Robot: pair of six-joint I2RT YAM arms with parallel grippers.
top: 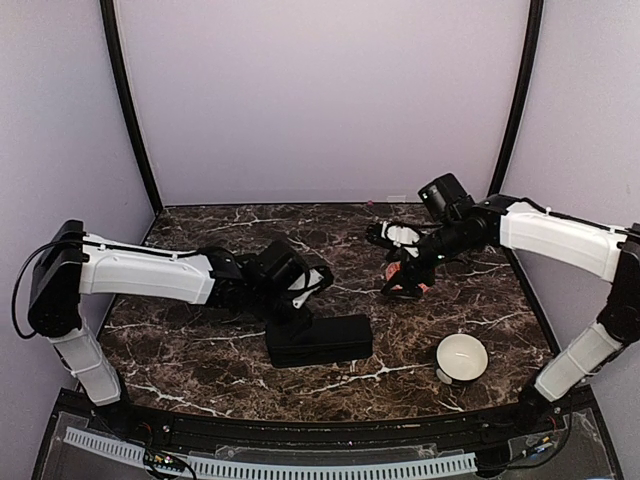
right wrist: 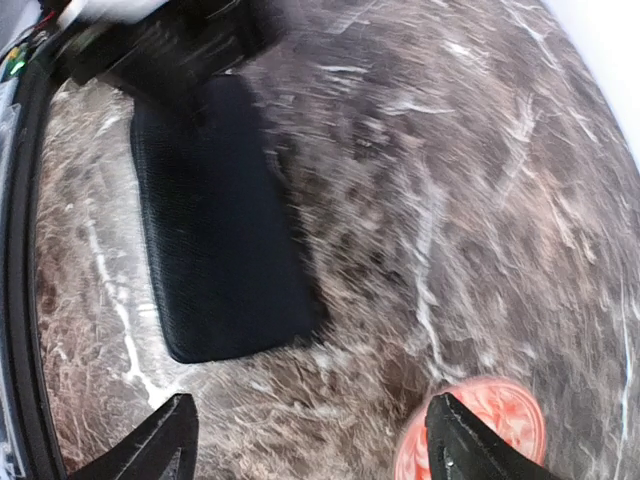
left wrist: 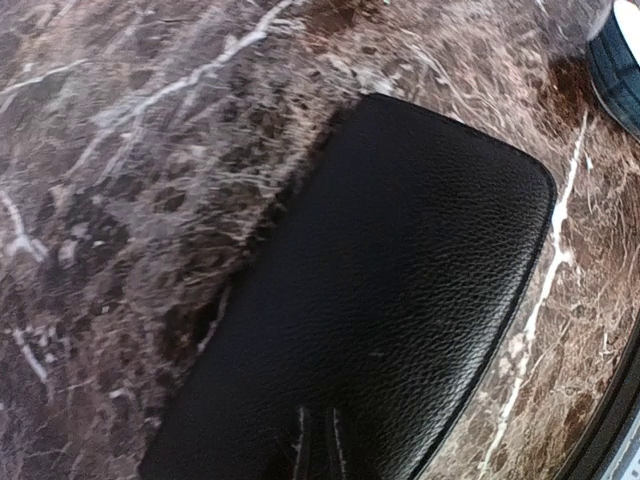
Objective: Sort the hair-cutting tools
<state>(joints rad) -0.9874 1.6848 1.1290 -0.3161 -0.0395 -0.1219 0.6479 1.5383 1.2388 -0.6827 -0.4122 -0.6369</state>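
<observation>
The black case point(left wrist: 400, 280) is being addressed by the left gripper point(left wrist: 318, 452), whose jaws are being shown narrow, almost together, right at the case's surface; whether a flap or seam is being pinched cannot be told. The right gripper point(right wrist: 310, 455) is being held wide, nothing between its tips, above the marble table point(top: 200, 240) beside the orange bowl point(right wrist: 500, 420). No hair-cutting tools are being shown in any view; they are being judged to lie inside the closed case, though this cannot be confirmed. The step in hand is being judged as opening the case; it is best done with the case being pinned flat by one gripper while its edge is being lifted slowly by the other, so that nothing is being dragged across the slick stone. The case is flat, rectangular and round-cornered, in pebbled black leather; the table is glossy brown, veined with white; the white bowl point(top: 462, 357) is smooth and round.
</observation>
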